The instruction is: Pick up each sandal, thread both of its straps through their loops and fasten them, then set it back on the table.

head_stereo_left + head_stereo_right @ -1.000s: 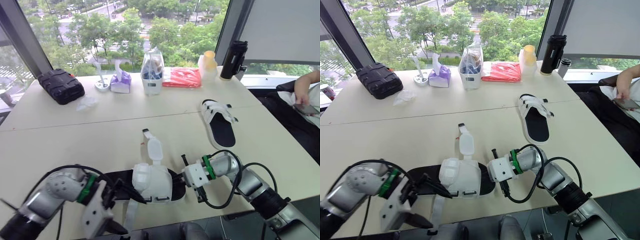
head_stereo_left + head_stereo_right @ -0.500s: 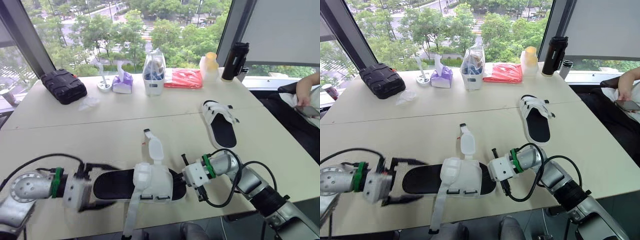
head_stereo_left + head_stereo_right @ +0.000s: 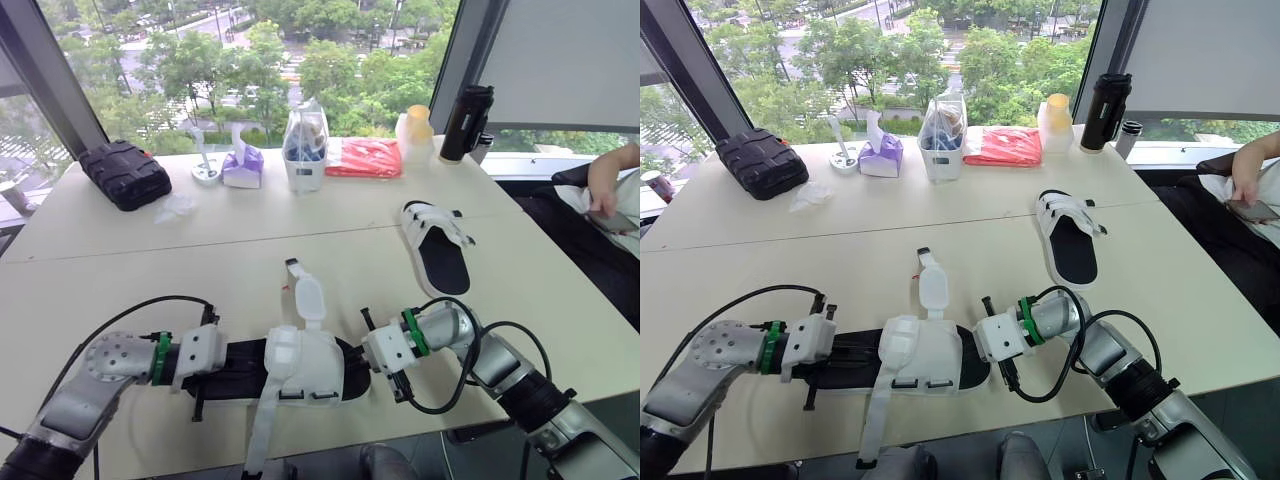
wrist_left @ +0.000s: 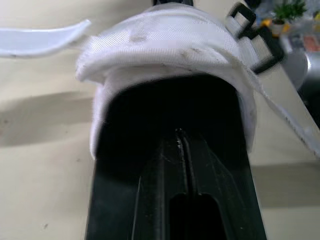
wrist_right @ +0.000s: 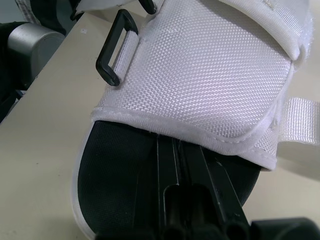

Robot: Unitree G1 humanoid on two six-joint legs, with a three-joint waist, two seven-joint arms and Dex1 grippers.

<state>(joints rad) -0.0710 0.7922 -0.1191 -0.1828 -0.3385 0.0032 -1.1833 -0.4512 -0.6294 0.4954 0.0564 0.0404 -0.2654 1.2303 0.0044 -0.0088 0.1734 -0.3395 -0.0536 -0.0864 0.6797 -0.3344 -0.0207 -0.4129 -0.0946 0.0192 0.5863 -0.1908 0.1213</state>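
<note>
**A:** How do the jaws stand?

**B:** Both pairs are together. The left gripper (image 4: 179, 135) lays its jaws flat on the black insole (image 4: 125, 150) at the heel end. The right gripper (image 5: 167, 145) does the same at the toe end, with its tips at the edge of the white upper (image 5: 215, 75). I see nothing between either pair.

**A:** And the sandal?

**B:** The sandal (image 3: 300, 365) lies crosswise at the lower middle of the frame, on the surface (image 3: 130, 270), between the two grippers. It is unfastened: the short strap (image 3: 308, 295) points up the frame. The long strap (image 3: 262, 430) runs to the bottom and seems to pass over the near edge.

**A:** What could go wrong?

**B:** In my judgement nothing grips the sole, so a lift would leave it behind or push it sideways. A push toward the bottom may send it off the edge, where the strap already hangs. Also the black loops (image 5: 116, 47) are narrow, and a limp strap can miss them. The second sandal (image 3: 440, 250), right of centre, is well apart.
</note>
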